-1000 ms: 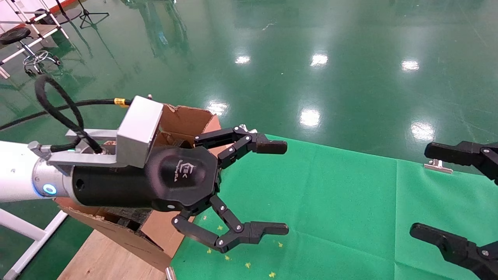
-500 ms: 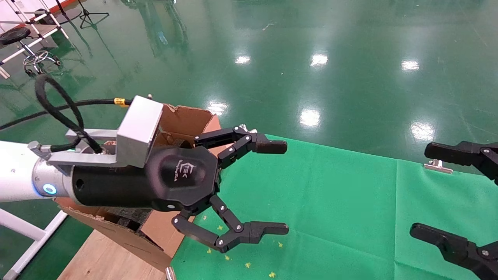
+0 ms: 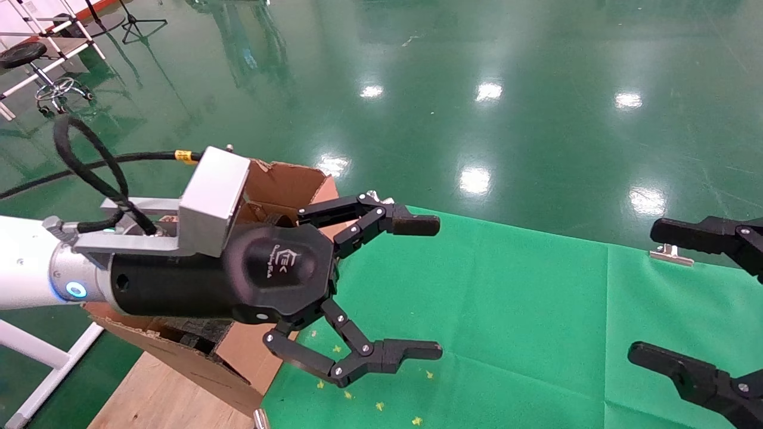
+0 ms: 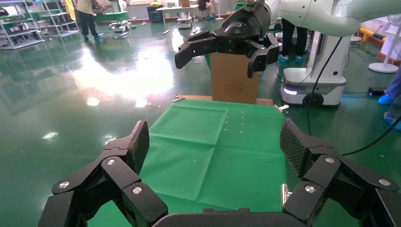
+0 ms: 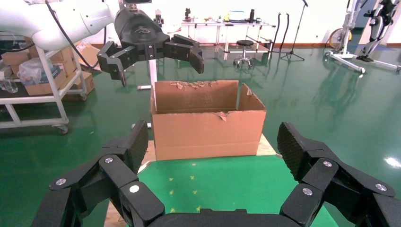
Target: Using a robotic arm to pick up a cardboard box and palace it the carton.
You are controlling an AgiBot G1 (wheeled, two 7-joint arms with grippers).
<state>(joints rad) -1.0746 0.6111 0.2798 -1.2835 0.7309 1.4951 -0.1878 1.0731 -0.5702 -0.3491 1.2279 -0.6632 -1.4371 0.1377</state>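
Observation:
The carton [image 3: 286, 182] stands at the table's left end, its top edges torn and black foam showing inside; the right wrist view shows it whole [image 5: 208, 127]. My white left arm reaches across in front of it, and the left gripper [image 3: 440, 288] hangs open and empty over the green cloth [image 3: 506, 310]. At the right edge, my right gripper [image 3: 642, 291] is open and empty too. In the left wrist view a brown cardboard box [image 4: 234, 87] with a round mark stands upright at the table's far end, behind the right gripper [image 4: 215, 59]. It is outside the head view.
A wooden board [image 3: 155, 393] lies under the carton. Metal clips [image 3: 670, 255] pin the cloth at the table's far edge. Shiny green floor surrounds the table, with a stool and stands [image 3: 36, 65] far off to the left.

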